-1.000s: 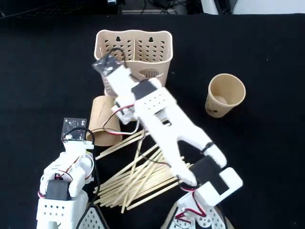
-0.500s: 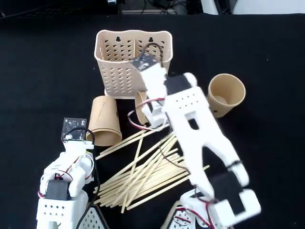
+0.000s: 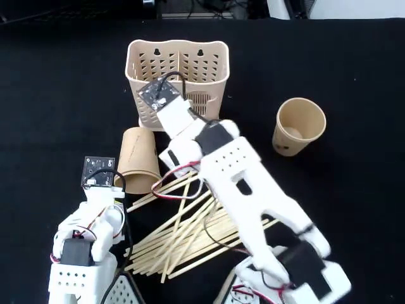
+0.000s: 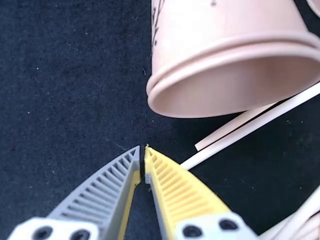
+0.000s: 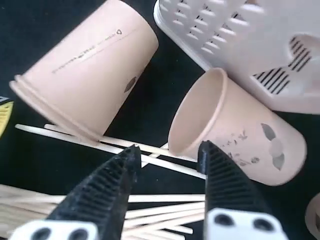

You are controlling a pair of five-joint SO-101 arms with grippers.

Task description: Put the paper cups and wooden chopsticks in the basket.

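A paper cup (image 5: 85, 70) lies on its side on the black table, its mouth over some wooden chopsticks (image 5: 150, 150). A second cup (image 5: 235, 135) lies beside it, against the foot of the beige basket (image 5: 260, 45). My right gripper (image 5: 170, 147) hangs open just above that second cup's rim, holding nothing. In the high view the right arm (image 3: 234, 171) covers this cup. A third cup (image 3: 299, 125) stands upright to the right. My left gripper (image 4: 143, 148) is shut and empty, just short of the first cup's (image 4: 225, 60) mouth.
The basket (image 3: 177, 69) stands at the back centre with its two compartments open to the top. A loose pile of chopsticks (image 3: 183, 234) fans out between the two arm bases. The left arm (image 3: 85, 234) rests folded at the front left.
The right arm swung right along the basket front, then back left and higher. Its wrist now covers the second lying cup. The left arm has kept still.
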